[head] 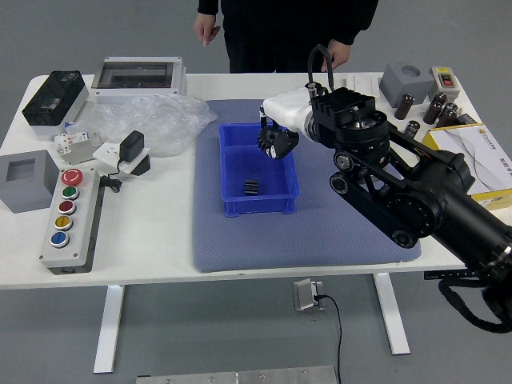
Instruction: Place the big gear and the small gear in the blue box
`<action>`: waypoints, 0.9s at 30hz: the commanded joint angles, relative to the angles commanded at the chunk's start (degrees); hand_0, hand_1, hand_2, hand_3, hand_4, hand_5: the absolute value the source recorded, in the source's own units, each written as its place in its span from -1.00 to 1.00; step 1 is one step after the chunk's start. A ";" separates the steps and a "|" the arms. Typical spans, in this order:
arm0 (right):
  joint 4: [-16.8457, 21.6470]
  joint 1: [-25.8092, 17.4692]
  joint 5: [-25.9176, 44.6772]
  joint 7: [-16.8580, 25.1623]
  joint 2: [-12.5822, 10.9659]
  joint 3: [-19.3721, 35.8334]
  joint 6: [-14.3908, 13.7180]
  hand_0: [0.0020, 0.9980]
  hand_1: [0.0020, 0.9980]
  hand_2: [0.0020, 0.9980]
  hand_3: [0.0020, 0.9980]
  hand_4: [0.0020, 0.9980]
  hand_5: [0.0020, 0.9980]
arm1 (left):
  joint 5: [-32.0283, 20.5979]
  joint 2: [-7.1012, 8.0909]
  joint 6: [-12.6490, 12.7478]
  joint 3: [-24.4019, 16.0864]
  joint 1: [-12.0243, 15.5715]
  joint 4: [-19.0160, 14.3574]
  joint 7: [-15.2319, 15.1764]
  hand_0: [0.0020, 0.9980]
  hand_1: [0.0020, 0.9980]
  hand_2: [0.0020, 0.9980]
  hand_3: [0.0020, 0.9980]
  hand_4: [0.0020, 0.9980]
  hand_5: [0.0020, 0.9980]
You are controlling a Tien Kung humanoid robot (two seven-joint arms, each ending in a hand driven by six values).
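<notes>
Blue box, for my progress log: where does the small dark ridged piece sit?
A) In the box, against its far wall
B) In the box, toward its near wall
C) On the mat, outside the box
B: the small dark ridged piece lies inside the blue box, toward its near wall.

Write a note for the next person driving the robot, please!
Right hand: over the blue box, gripping what looks like the big gear.
Left hand: out of view.
Done: what seems to be the small gear is in the box, near the wall on the robot's side.
Left to do: probably lower the big gear inside, then let go.
A person stands across the table, hands not on the box or gears.
</notes>
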 joint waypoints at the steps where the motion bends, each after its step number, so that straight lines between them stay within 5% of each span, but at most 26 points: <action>1: -0.06 0.01 0.01 0.03 0.01 0.06 -0.01 0.17 0.17 0.51 0.91 0.76 -0.03 | 0.01 0.00 -0.01 0.01 0.01 0.00 0.01 0.65 0.67 0.67 0.65 0.02 -0.82; 10: -0.10 -0.38 0.33 -0.76 -0.45 1.37 -0.45 0.23 0.21 0.59 0.93 0.79 0.01 | 0.08 -0.02 -0.02 -0.07 -0.05 0.00 0.03 0.65 0.67 0.67 0.65 0.02 -0.82; 17: 3.07 -4.44 2.01 -1.02 -4.85 4.51 -2.53 0.23 0.21 0.49 0.83 0.80 0.04 | -0.62 -0.38 0.07 -0.05 -0.13 0.00 -0.09 0.65 0.67 0.67 0.65 0.02 -0.82; 23: 4.46 -11.40 8.70 3.13 -10.62 10.82 -10.63 0.34 0.29 0.49 0.73 0.65 -0.01 | -0.66 -0.71 0.14 -0.63 -0.13 0.00 -0.12 0.65 0.67 0.67 0.65 0.02 -0.82; 24: 4.46 -12.94 10.37 4.21 -11.49 12.27 -12.73 0.49 0.43 0.59 0.69 0.35 -0.13 | -0.67 -0.76 0.16 -0.69 -0.10 0.00 -0.14 0.65 0.67 0.67 0.65 0.02 -0.82; 27: 4.39 -15.74 13.60 6.09 -12.94 15.37 -17.03 0.49 0.43 0.59 0.69 0.35 -0.13 | -0.55 -0.86 0.14 -0.82 -0.09 0.00 -0.14 0.65 0.67 0.67 0.65 0.02 -0.82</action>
